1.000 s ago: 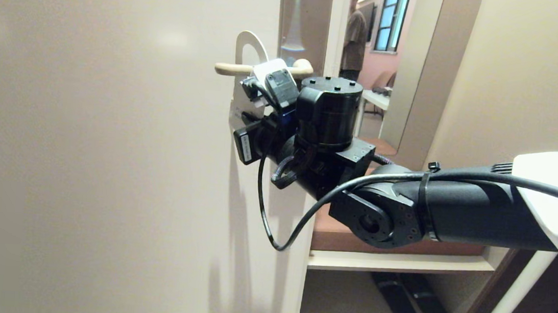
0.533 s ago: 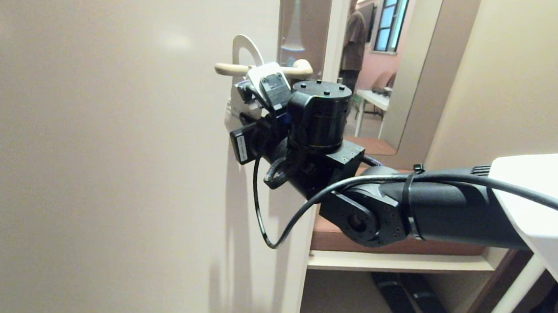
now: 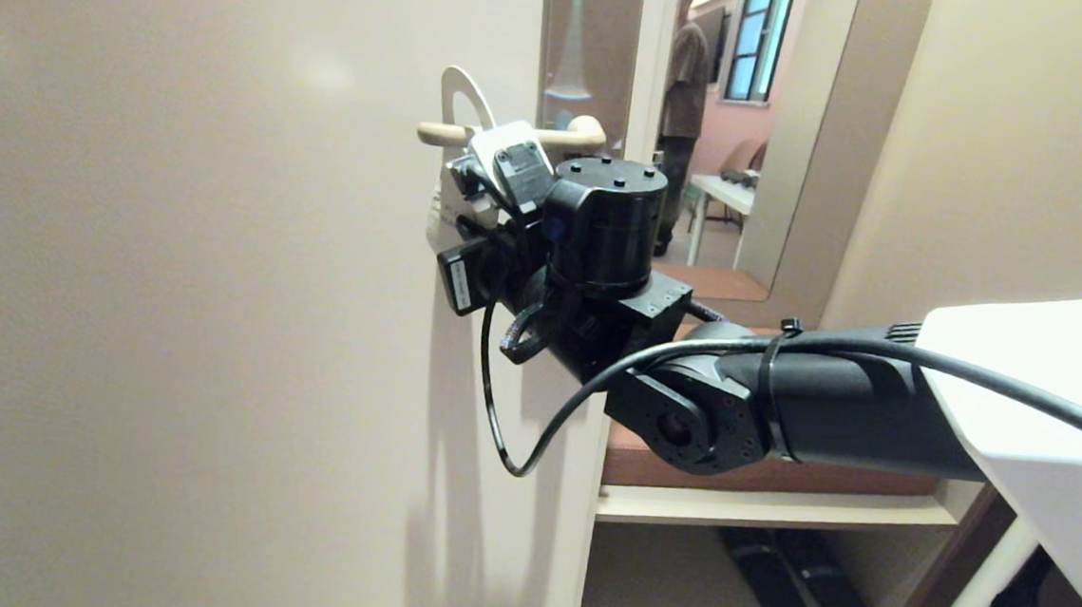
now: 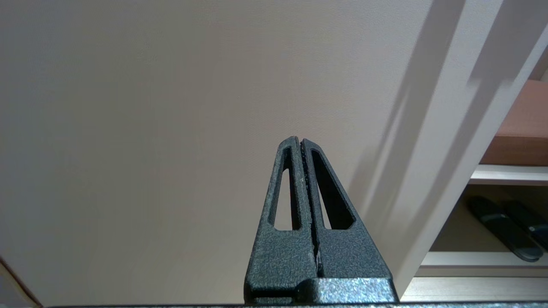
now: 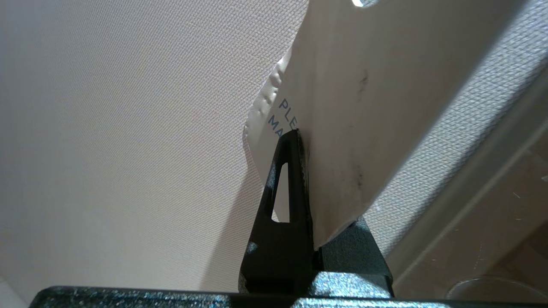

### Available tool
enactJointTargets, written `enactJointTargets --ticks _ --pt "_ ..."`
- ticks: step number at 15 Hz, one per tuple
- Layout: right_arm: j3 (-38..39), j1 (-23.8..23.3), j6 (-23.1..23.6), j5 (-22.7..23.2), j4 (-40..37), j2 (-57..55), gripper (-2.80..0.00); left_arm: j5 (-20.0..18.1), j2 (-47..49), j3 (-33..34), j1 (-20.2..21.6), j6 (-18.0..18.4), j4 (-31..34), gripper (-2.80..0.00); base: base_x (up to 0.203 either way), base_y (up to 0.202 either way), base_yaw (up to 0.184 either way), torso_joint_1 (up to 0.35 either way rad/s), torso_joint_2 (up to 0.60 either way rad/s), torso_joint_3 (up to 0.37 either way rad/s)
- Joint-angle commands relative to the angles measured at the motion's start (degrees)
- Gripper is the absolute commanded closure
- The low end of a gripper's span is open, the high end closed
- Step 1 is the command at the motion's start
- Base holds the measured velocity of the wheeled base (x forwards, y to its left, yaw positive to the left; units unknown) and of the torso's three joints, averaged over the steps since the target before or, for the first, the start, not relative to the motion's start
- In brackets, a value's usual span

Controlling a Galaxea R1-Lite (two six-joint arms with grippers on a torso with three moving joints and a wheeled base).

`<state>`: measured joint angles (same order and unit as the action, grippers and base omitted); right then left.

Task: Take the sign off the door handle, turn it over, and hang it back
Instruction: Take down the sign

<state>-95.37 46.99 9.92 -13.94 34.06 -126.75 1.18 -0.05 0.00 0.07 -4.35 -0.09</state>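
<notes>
The sign (image 3: pixel 454 88) is white, and its rounded loop stands round the cream door handle (image 3: pixel 553 138) near the lever's free end. In the right wrist view the sign (image 5: pixel 351 98) shows its white face with blue letters, tilted off the door. My right gripper (image 5: pixel 299 133) is shut on the sign's lower edge. In the head view the right wrist (image 3: pixel 602 241) hides those fingers, just below the handle. My left gripper (image 4: pixel 299 139) is shut on nothing, low down and facing the door's plain surface.
The beige door (image 3: pixel 172 268) fills the left. A tall brownish plate (image 3: pixel 574 30) backs the handle. Beyond the door edge a person (image 3: pixel 687 57) stands in the far room. A low shelf (image 3: pixel 765 510) with dark slippers (image 3: pixel 798 579) lies at lower right.
My right arm has moved left with the sign in its grip. The sign's loop has slid left along the handle toward the free end. The left arm has not moved.
</notes>
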Motion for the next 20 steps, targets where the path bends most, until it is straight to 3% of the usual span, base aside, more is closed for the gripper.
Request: enactJointTargets --ticks 1,10,20 --pt "0.0 0.1 0.1 -0.1 0.0 -0.5 0.0 0.0 0.0 0.0 0.0 0.0 0.0 0.0 0.0 0.0 0.0 0.0 0.0 0.0" --pt "-6.6 0.2 0.3 0.2 0.0 -4.2 0.0 0.0 0.0 0.0 0.0 0.0 0.0 0.0 0.0 0.0 0.0 0.0 0.0 0.0" --pt "-6.5 2.4 -0.2 0.7 0.0 -4.6 0.0 0.0 0.0 0.0 0.0 0.0 0.0 0.0 0.0 0.0 0.0 0.0 0.0 0.0"
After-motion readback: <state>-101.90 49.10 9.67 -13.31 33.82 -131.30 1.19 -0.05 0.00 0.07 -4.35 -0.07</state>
